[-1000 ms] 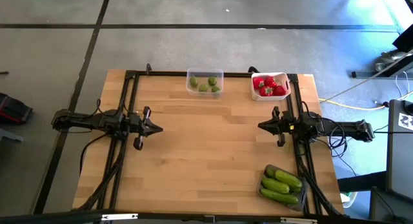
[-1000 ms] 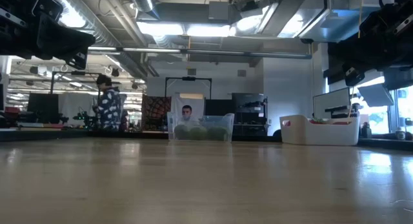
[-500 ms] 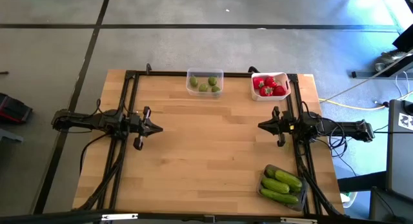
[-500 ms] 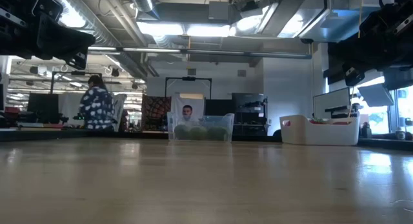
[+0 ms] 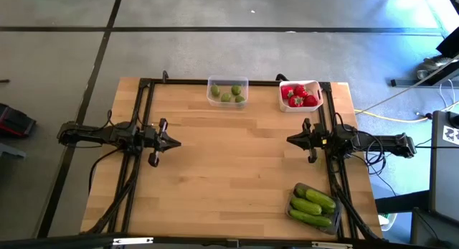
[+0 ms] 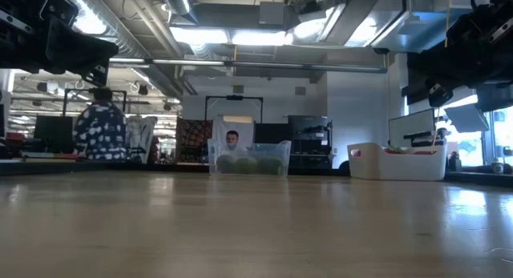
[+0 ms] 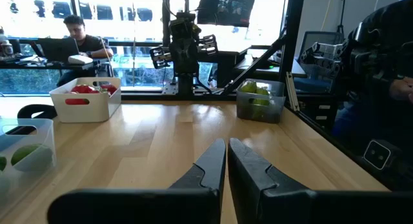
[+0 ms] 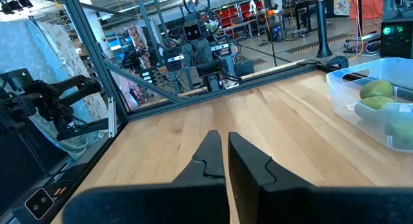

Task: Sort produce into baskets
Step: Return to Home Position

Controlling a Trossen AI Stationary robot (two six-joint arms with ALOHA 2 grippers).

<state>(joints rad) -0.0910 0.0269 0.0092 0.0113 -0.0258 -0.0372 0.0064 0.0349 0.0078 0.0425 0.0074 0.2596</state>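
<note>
The clear tub (image 5: 227, 91) at the table's far edge holds several round olive-green fruits (image 5: 231, 94). The white tub (image 5: 300, 95) to its right holds red pieces (image 5: 299, 95). The dark grey tub (image 5: 313, 206) at the near right corner holds bumpy green cucumbers (image 5: 312, 202). My left gripper (image 5: 176, 142) is over the table's left part, pointing right, shut and empty (image 7: 227, 150). My right gripper (image 5: 290, 140) is over the right part, pointing left, shut and empty (image 8: 224, 146). Bare table lies between them.
Black frame rails (image 5: 143, 113) run along the table's left, right and far sides. The wooden tabletop (image 5: 229, 163) is bare between the arms. In the low view a person (image 6: 100, 130) stands in the room far behind the table.
Neither arm nor any produce has moved. A person in the room behind the table has walked toward the left.
</note>
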